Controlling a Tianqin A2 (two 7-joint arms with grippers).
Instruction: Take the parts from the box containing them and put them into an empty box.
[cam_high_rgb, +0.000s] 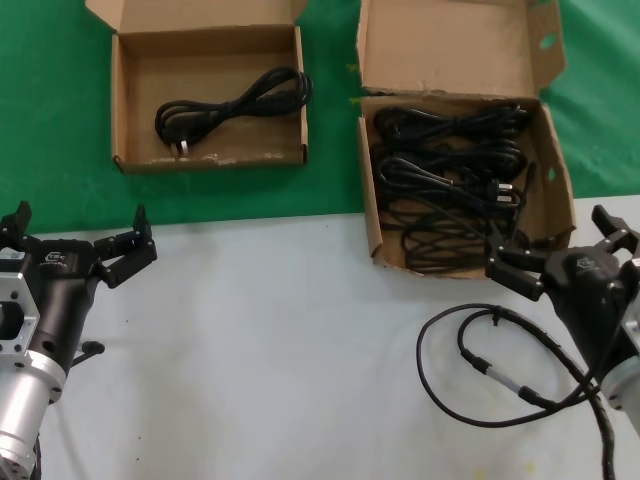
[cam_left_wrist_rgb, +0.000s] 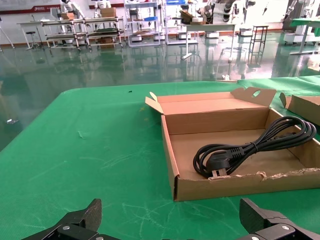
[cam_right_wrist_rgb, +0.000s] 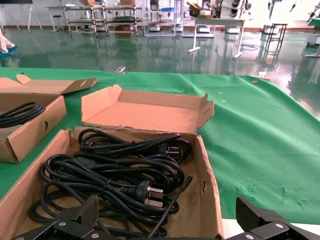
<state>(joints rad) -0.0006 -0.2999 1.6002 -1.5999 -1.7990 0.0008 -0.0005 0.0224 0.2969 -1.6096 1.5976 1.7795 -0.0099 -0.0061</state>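
Note:
The taller cardboard box (cam_high_rgb: 368, 215) (cam_right_wrist_rgb: 207, 190) at the back right holds several bundled black power cords (cam_high_rgb: 450, 170) (cam_right_wrist_rgb: 110, 175) with chunky plugs. The squarer, shallow box (cam_high_rgb: 118, 100) (cam_left_wrist_rgb: 240, 186) at the back left holds one coiled cord (cam_high_rgb: 235, 105) (cam_left_wrist_rgb: 250, 147). My right gripper (cam_high_rgb: 548, 232) (cam_right_wrist_rgb: 167, 207) is open, nothing in it, just in front of the taller box's near right corner. My left gripper (cam_high_rgb: 80, 225) (cam_left_wrist_rgb: 170, 210) hovers open and holding nothing over the table's left side, short of the shallow box.
Both boxes rest on a green cloth (cam_high_rgb: 50, 100); the near half of the table is white (cam_high_rgb: 280, 340). A thicker black cable with a silver connector (cam_high_rgb: 480, 365) loops on the white surface beside my right arm. The lid flaps stand open at the back.

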